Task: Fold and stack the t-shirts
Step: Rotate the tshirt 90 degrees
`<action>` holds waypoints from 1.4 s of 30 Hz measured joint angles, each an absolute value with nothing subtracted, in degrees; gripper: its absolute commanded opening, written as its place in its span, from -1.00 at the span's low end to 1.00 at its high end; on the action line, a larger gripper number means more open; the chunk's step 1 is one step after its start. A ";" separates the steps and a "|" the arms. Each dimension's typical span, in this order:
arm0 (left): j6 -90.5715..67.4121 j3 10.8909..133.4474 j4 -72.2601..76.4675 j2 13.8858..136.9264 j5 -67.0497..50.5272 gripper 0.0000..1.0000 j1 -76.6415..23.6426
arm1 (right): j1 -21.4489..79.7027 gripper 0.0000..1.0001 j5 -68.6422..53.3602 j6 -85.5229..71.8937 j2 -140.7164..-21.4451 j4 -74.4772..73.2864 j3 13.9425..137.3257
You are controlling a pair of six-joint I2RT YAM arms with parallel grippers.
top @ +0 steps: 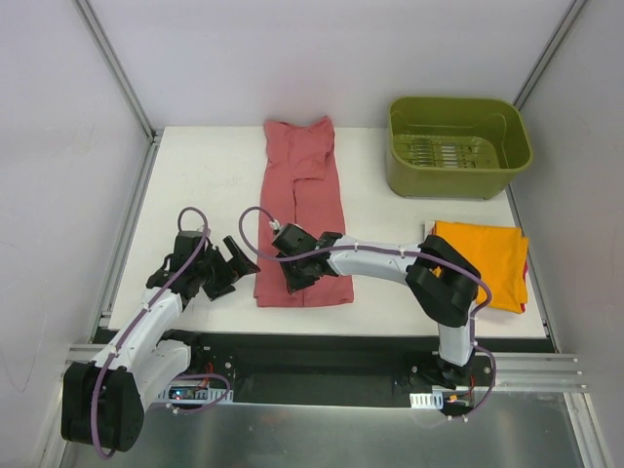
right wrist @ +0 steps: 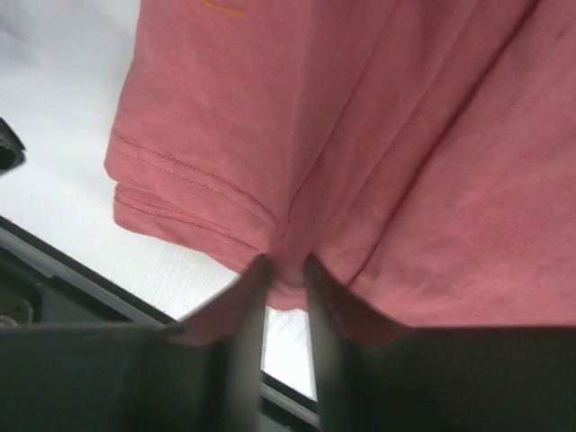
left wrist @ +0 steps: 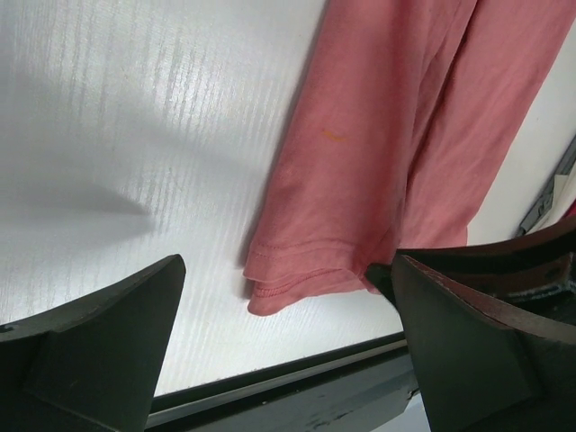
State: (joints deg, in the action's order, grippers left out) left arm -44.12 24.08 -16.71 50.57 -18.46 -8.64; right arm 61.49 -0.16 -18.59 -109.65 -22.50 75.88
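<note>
The salmon t-shirt (top: pixel 302 210) lies lengthwise at the middle of the bench (top: pixel 195 185). The right fingers (right wrist: pixel 236 351) pinch its hem at 6 o'clock. The left fingers (left wrist: pixel 99 351) gape wide, empty, at its 8 o'clock. A folded orange t-shirt (top: pixel 483 261) sits at 4 o'clock.

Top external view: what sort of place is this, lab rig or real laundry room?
Most likely a lab robot cell, not a home: a white table boxed in by plain white panels on aluminium framing, with the left arm and right arm bolted at its near edge.
</note>
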 measured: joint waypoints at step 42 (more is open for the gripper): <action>-43.03 25.15 -17.08 55.13 -20.67 0.99 -9.17 | 63.81 -0.16 7.51 -29.80 -100.62 -34.06 65.65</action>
